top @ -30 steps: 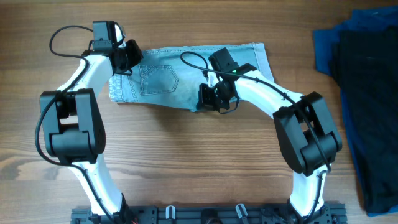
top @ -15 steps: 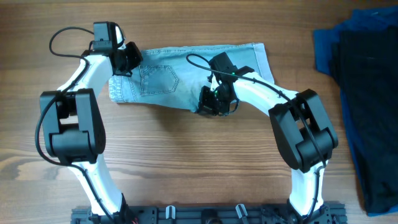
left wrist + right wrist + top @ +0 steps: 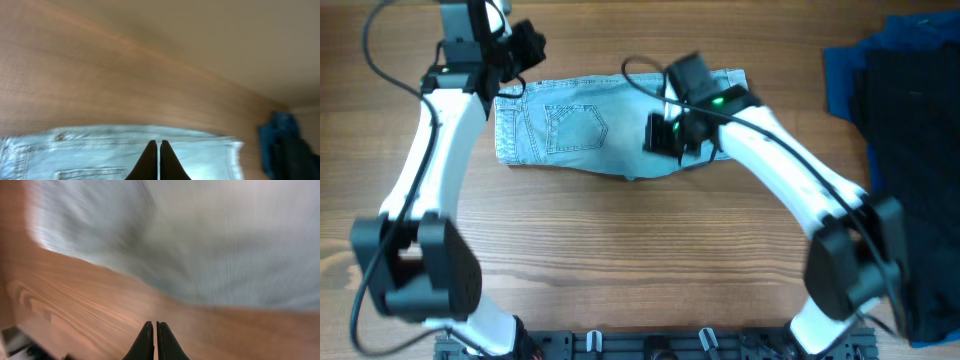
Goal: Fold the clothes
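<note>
The clothes, light blue denim shorts, lie folded flat on the wooden table, back pocket facing up. My left gripper hangs raised over the shorts' far left corner, shut and empty. In the left wrist view its fingertips are pressed together above the shorts. My right gripper hovers above the right half of the shorts, also shut on nothing. The right wrist view is blurred: closed gripper over bare wood, with the denim beyond it.
A dark blue cloth and a black garment lie piled at the table's right edge. The blue cloth also shows in the left wrist view. The arms' base rail runs along the front edge.
Both arms have lifted away from the shorts. The left gripper rose toward the far left; the right one rose and shifted toward the far side. The shorts stay put.
</note>
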Robot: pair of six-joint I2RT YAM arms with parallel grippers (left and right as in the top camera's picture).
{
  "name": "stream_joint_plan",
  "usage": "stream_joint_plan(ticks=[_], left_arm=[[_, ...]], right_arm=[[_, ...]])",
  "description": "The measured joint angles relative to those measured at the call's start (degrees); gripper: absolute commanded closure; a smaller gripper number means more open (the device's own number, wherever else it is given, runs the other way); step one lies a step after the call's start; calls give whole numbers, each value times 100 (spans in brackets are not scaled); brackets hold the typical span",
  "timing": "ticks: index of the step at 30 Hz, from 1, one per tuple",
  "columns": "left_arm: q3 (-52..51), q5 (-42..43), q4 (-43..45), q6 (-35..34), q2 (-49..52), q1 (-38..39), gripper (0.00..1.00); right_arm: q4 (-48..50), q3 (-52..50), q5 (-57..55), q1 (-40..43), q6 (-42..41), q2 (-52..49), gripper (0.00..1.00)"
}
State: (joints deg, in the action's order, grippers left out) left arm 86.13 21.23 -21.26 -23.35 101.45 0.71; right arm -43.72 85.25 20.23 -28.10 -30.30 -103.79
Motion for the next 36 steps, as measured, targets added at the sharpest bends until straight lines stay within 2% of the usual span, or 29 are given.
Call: stream_joint_plan(ticks=[5, 10, 15, 20, 22, 28, 36], left_arm=[[72, 35, -426, -2, 68, 184, 96], [46, 33, -92, -2, 748, 553, 96], [35, -76, 890, -4, 1379, 977, 96], [35, -151, 1224, -92, 1945, 1005, 96], [35, -168, 1416, -96, 2146, 1005, 96], [31, -186, 1488, -96, 2430, 1005, 96], [31, -181, 1539, -94, 2430, 1005, 96]], right_arm=[[660, 251, -962, 37, 734, 334, 96], [1292, 247, -1585, 420, 1147, -109, 96], [1727, 243, -1751, 951, 1266, -1012, 96], [2142, 223, -1792, 1176, 1394, -1891, 96], [2684, 195, -1797, 1169, 1419, -2118, 96], [3786, 190, -1799, 1169, 1421, -2645, 96], [4535, 188, -1799, 1169, 1445, -2828, 96]])
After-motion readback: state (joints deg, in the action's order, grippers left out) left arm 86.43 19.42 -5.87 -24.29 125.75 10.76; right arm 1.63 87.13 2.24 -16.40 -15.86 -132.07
